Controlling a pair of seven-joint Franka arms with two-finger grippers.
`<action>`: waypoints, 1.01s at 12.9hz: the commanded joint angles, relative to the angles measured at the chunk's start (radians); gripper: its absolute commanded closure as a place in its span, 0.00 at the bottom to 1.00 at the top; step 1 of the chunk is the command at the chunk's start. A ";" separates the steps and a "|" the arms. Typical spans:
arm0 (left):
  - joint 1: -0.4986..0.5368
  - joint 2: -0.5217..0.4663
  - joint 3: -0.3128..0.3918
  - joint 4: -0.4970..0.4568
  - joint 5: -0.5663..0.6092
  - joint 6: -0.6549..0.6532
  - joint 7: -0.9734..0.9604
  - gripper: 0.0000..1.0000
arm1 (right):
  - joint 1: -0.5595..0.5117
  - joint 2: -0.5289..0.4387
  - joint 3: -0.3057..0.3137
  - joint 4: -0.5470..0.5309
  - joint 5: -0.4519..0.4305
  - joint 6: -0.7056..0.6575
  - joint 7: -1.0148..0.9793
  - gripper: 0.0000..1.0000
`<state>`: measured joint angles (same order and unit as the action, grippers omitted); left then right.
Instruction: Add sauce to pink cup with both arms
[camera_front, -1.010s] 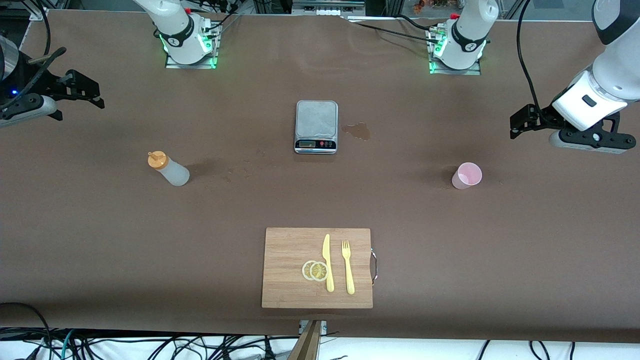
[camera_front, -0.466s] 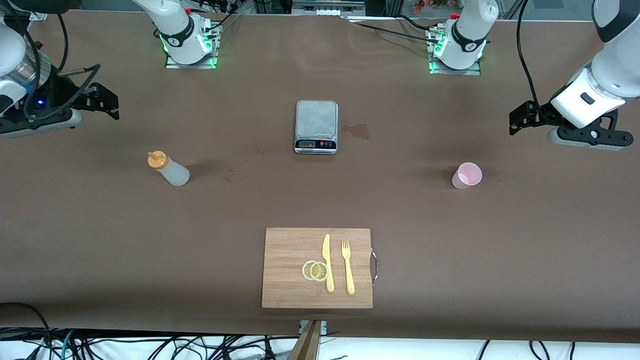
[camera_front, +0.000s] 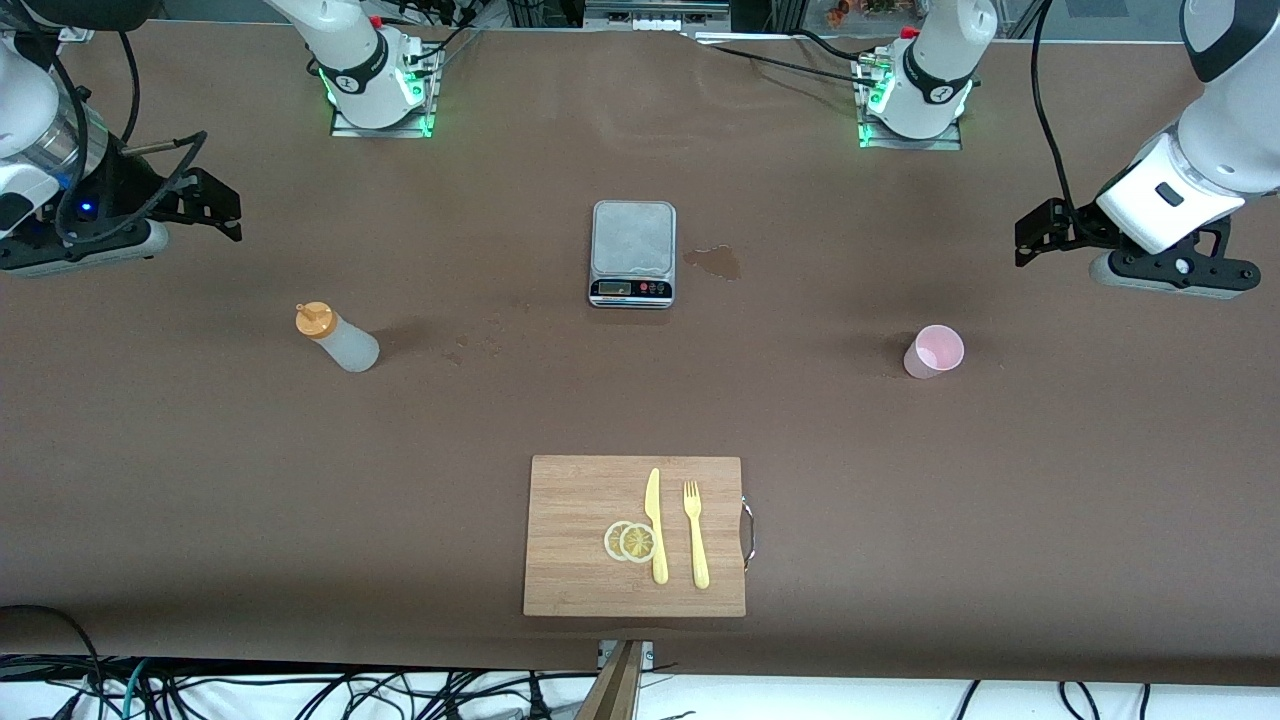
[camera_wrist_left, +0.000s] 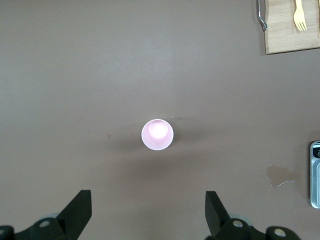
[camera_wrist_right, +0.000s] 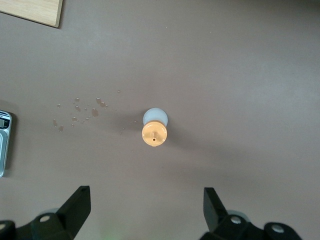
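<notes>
Sauce bottle (camera_front: 337, 340) stands upright on the brown desk (camera_front: 200, 480) toward the right arm's end, orange cap up, nothing touching it. Pink cup (camera_front: 934, 351) stands upright toward the left arm's end, mouth up, well apart from the bottle.

Right gripper (camera_front: 215, 205) is up in the air over bare desk near its end of the desk; jaws wide apart, holding nothing. Its wrist cam looks straight down on the bottle (camera_wrist_right: 154, 128).

Left gripper (camera_front: 1035, 230) is up over bare desk near its end; jaws also spread wide, empty. Its wrist cam shows the cup (camera_wrist_left: 157, 134) below.

Grey scale (camera_front: 632, 253) sits mid-desk w/ a wet patch (camera_front: 714, 262) just beside it. Nearer the front cam: wooden board (camera_front: 580, 580) w/ yellow knife (camera_front: 655, 525), fork (camera_front: 694, 533) & two lemon slices (camera_front: 630, 541) on it.
</notes>
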<state>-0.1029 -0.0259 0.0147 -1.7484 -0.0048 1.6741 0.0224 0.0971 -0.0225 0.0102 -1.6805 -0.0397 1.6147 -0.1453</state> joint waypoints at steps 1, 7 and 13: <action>0.002 -0.012 -0.002 0.003 -0.009 -0.014 -0.004 0.00 | 0.003 -0.017 -0.001 -0.005 -0.002 -0.018 0.003 0.00; 0.000 -0.009 -0.002 0.004 -0.009 -0.014 -0.006 0.00 | 0.006 -0.019 0.010 -0.005 0.018 -0.035 0.016 0.00; -0.001 -0.011 -0.004 0.004 -0.009 -0.014 -0.007 0.00 | 0.004 -0.033 -0.018 -0.005 0.049 -0.067 0.033 0.00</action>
<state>-0.1032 -0.0263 0.0126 -1.7483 -0.0048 1.6740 0.0224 0.1010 -0.0321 -0.0057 -1.6804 -0.0075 1.5748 -0.1328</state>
